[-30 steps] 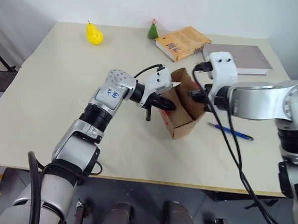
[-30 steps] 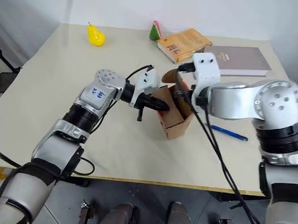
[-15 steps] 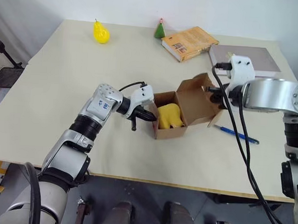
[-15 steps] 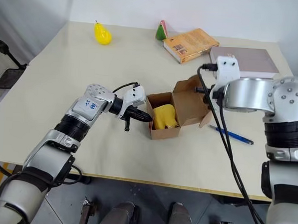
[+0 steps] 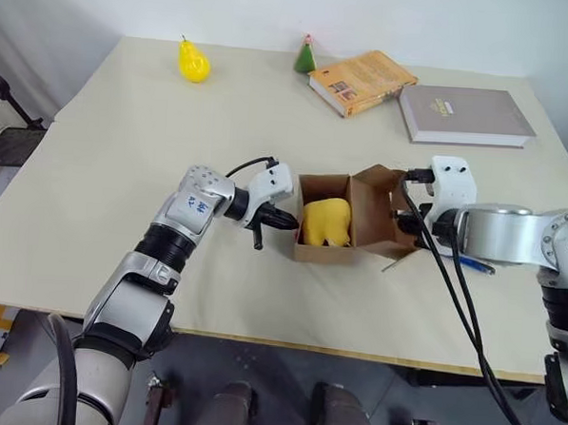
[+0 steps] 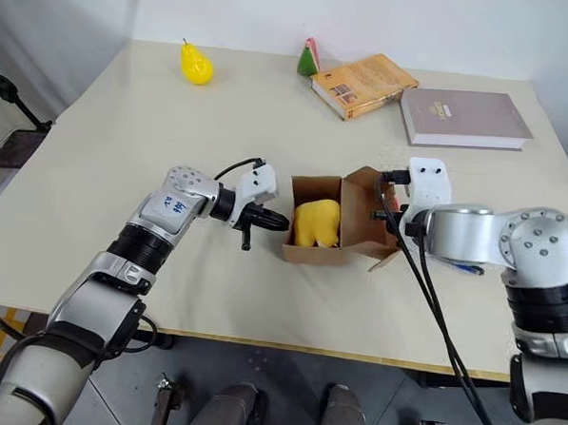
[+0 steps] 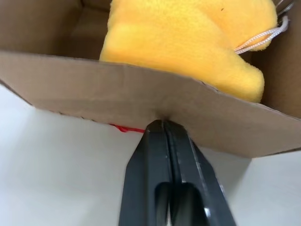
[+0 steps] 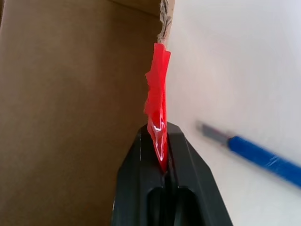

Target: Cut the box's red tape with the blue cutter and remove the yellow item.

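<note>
Box (image 5: 346, 219) sits open near the middle of the table (image 5: 125, 147), a little toward my right, long axis running left to right across the table, open top facing up. One compartment, with the opened lid to its right: the yellow item (image 5: 326, 220) lies in the compartment, soft and lumpy, a white cord at one end; the lid shows bare cardboard.

My left gripper (image 7: 164, 129) is at the box's left wall, fingers pressed together with no gap, tips touching the wall's outer face low down. Nothing held between them. A shred of red shows at the wall's bottom edge just beside the tips.

My right gripper (image 8: 161, 141) is at the box's right side, against the flap there. Fingers closed on the red tape (image 8: 158, 106); the strip stands up out of the tips, crumpled, its upper end at the flap's torn edge.

Cutter (image 8: 256, 153) lies flat on the table just right of the box, near my right forearm, dark tip pointing toward the box, blue body running away toward the table's right edge.

Far edge: pear (image 5: 193, 62) toward the left corner, small cone (image 5: 306, 56) at mid-edge, two books (image 5: 358, 80) toward the right corner.
</note>
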Robot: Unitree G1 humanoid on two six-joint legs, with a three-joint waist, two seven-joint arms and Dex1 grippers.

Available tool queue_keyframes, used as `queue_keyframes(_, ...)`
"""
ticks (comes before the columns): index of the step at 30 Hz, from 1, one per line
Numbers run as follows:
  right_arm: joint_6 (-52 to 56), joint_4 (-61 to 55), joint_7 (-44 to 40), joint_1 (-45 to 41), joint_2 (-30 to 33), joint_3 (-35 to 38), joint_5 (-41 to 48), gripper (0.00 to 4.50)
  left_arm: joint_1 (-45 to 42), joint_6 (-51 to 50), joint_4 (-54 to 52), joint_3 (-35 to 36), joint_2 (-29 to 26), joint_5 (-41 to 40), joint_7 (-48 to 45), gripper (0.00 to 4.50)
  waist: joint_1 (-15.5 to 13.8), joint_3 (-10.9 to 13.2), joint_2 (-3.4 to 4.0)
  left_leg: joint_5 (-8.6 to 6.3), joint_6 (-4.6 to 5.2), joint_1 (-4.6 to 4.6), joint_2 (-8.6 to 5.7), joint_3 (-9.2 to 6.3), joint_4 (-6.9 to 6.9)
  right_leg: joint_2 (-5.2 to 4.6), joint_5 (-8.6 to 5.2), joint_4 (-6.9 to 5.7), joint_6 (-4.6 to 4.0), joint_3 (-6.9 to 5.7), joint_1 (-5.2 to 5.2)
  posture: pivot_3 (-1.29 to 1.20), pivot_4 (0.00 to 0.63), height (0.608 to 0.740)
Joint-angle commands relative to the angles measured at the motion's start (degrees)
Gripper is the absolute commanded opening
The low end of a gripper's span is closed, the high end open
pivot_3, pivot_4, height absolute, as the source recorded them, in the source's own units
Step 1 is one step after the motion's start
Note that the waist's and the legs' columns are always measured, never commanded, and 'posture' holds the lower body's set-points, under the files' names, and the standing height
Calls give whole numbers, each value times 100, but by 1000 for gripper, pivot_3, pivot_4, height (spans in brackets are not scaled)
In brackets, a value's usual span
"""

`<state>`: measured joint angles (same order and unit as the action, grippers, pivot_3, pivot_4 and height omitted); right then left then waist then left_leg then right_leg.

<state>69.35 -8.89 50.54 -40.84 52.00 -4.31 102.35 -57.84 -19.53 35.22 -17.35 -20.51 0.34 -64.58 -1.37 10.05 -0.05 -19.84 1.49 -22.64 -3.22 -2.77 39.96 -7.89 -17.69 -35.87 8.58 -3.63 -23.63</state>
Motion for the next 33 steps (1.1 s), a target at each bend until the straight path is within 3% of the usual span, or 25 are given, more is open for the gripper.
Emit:
queue_keyframes(1,51,-422,-951,223,268,332,-477,1269,-152,-91,-21,15,-100,-29,-269,1142,5,0,0,-1,1,0,-1,4,0,0,1,0,1,1,-1,0,150,740)
queue_keyframes(11,-374,-860,-3636,933,865,1086,-2516,4499,-867,-40,649,539,-447,-176,-361,4063,10,1,0,0,5,2,-4,14,2,2,3,-2,6,2,-2,0,150,740)
queue_keyframes(13,-487,-862,-4084,1080,998,1201,-2940,4500,-1001,45,736,591,-442,-182,-333,4473,10,1,0,-1,8,2,-7,14,1,0,4,-2,8,2,-3,0,150,740)
queue_keyframes(18,-975,-727,-5303,1555,1415,1751,-3953,4500,-1281,220,547,559,-217,-250,-533,4473,-27,2,-3,-2,13,-4,-17,9,4,-5,8,-2,15,-1,-2,0,150,740)
queue_keyframes(22,-1563,-856,-6837,2295,1737,2524,-4541,4500,-1380,522,574,371,277,-151,-546,4473,-28,3,-4,-5,25,-7,-27,8,7,-12,13,-1,24,-4,-1,0,150,740)
queue_keyframes(26,-1711,-922,-7856,2912,1919,3250,-4916,4500,-1335,977,959,-121,685,299,-477,4473,-17,5,-7,-6,30,-7,-29,19,9,-17,16,1,31,-5,-1,0,150,740)
queue_keyframes(33,-1667,-953,-7962,2665,1724,3277,-5327,4500,-1511,1808,2205,-714,946,1129,-60,4473,38,7,-11,-4,32,30,-12,72,6,-17,16,-5,31,8,5,0,150,740)
